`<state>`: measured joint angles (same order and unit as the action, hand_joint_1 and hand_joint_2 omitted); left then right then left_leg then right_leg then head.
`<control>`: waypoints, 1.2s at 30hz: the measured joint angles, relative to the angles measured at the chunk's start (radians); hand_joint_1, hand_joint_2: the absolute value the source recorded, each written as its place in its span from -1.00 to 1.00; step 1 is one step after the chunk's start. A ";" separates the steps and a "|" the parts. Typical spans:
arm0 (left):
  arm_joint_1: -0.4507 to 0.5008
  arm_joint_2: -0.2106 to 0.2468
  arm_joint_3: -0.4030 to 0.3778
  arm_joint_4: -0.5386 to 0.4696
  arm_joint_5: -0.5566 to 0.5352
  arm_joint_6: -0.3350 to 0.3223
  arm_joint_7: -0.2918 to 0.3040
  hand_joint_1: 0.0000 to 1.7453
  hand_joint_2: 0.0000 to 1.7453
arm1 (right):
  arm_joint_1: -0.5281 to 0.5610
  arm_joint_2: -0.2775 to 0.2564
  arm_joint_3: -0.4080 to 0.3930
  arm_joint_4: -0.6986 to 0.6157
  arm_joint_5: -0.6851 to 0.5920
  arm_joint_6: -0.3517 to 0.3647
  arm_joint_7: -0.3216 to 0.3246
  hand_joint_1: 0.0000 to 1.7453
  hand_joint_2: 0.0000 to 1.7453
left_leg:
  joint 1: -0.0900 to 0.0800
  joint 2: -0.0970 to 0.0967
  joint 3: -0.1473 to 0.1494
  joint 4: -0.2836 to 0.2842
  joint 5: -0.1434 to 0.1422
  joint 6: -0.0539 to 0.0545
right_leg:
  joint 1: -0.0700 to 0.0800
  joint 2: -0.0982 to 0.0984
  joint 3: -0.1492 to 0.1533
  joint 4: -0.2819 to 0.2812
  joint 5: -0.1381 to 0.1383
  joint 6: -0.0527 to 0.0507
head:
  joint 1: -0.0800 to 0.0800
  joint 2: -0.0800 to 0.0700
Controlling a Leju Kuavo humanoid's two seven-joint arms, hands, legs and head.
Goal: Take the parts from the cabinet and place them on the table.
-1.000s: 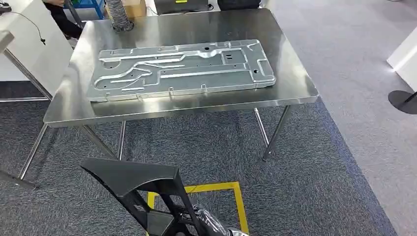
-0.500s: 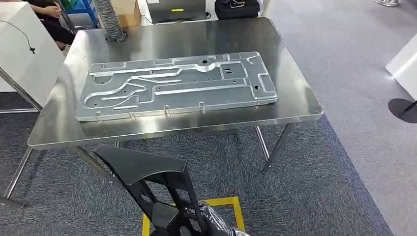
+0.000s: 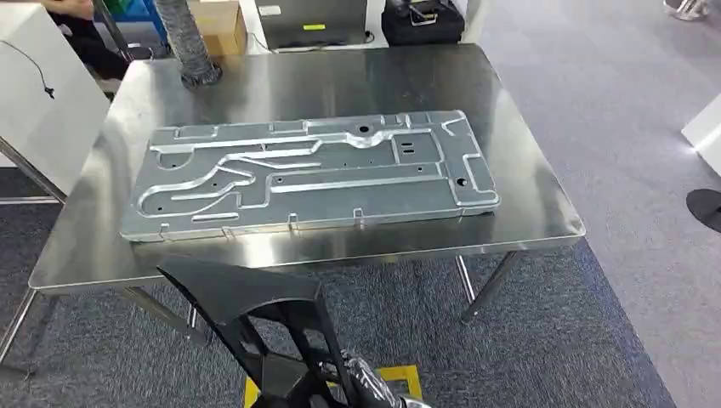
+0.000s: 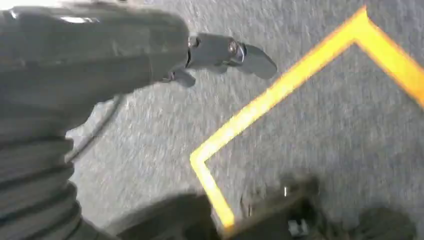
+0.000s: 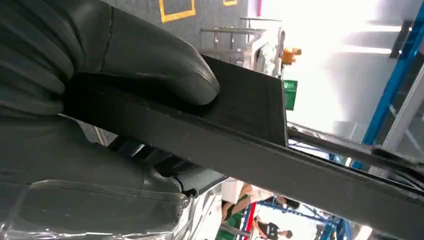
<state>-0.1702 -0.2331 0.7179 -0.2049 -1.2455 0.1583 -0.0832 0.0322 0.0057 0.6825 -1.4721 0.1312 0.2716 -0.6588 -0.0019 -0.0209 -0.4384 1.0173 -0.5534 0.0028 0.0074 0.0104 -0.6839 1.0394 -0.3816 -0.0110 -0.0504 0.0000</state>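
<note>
No writing can be read in any view. In the head view the black part [image 3: 246,297] rises from the lower edge, its top just before the near edge of the steel table [image 3: 527,187], where a pressed metal panel [image 3: 315,174] lies beyond it. In the left wrist view the left hand [image 4: 100,55] hangs over carpet and yellow floor tape [image 4: 280,90], fingers extended, holding nothing. In the right wrist view the right hand [image 5: 100,70] grips the black part, thumb pressed on its flat face.

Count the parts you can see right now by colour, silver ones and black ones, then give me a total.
Silver: 1, the stamped metal panel lying flat on the steel table.
Black: 1, the black plastic part held by the right hand.
Total: 2 parts.
</note>
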 joint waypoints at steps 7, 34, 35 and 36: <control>0.004 0.001 0.000 0.000 -0.003 -0.006 0.000 -1.00 1.00 | -0.002 0.001 -0.005 -0.002 0.048 -0.055 0.019 1.00 1.00 | 0.018 0.011 -0.192 0.271 -0.115 -0.034 | -0.014 0.000 0.070 -0.031 -0.035 -0.017 | 0.000 0.000; -0.004 -0.005 0.002 0.002 0.033 -0.040 -0.026 -1.00 1.00 | -0.604 -0.284 -0.369 0.085 0.131 -0.138 0.198 1.00 1.00 | -0.003 0.015 -0.192 0.109 0.034 -0.009 | -0.019 -0.012 0.081 -0.039 -0.041 0.003 | 0.000 0.000; -0.004 -0.004 0.002 0.002 0.034 -0.042 -0.028 -1.00 1.00 | -0.656 -0.295 -0.369 0.131 0.168 -0.144 0.198 1.00 1.00 | 0.001 0.015 -0.234 0.195 -0.005 -0.014 | -0.019 -0.012 0.081 -0.039 -0.041 0.002 | 0.000 0.000; -0.004 -0.003 0.002 0.002 0.036 -0.043 -0.029 -1.00 1.00 | -0.705 -0.304 -0.367 0.178 0.208 -0.156 0.203 1.00 1.00 | 0.004 0.015 -0.277 0.278 -0.032 -0.018 | -0.019 -0.011 0.081 -0.039 -0.041 0.002 | 0.000 0.000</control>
<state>-0.1744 -0.2365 0.7195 -0.2029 -1.2096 0.1156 -0.1121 -0.6731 -0.2979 0.3155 -1.2939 0.3392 0.1157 -0.4556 0.0025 -0.0057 -0.7150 1.2954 -0.5858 -0.0154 -0.0118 -0.0008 -0.6034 1.0009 -0.4227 -0.0086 -0.0504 0.0000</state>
